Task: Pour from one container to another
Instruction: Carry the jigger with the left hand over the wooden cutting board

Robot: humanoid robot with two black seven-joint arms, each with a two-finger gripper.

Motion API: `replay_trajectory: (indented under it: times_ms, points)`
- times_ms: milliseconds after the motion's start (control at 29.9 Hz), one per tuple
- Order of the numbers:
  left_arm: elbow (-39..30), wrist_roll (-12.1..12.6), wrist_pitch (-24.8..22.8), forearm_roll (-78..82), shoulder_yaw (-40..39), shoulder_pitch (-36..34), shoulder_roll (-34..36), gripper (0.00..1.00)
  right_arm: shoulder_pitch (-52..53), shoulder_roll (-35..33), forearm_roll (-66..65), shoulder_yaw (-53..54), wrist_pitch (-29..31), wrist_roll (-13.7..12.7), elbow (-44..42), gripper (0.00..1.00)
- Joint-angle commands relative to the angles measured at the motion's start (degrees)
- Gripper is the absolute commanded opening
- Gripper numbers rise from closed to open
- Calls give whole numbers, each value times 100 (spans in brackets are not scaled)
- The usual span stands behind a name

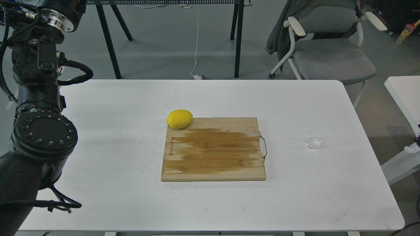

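Observation:
The clear glass tumbler [315, 139] stands upright on the right side of the white table [115, 137], apart from everything else. My left arm [41, 108] rises along the left edge and runs out past the top of the head view at its wrist, so its gripper is out of view. The steel jigger is out of view as well. My right arm does not appear in the view.
A wooden cutting board [213, 149] with a metal handle on its right lies mid-table. A yellow lemon [179, 118] rests at its far left corner. Behind the table stand a grey chair [325, 49] and black table legs [108, 39].

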Motion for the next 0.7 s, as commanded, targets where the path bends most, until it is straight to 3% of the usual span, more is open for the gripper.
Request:
replay_trajectory:
  times_ms: [0, 167, 468, 668]
  points:
    - [-437, -1, 0, 47, 69, -90, 2, 6, -33, 0, 0, 0, 0, 37, -1, 100]
    - [-1279, -1, 0, 20, 43, -327, 2, 7, -77, 18, 0, 0, 0, 46, -1, 100]
    - [-3486, -1, 0, 222, 43, -415, 2, 8, -77, 71, -9, 0, 0, 37, -1, 100]
    - [-4654, -1, 0, 1845, 34, -529, 2, 8, -86, 71, -9, -9, 0, 37, -1, 100]
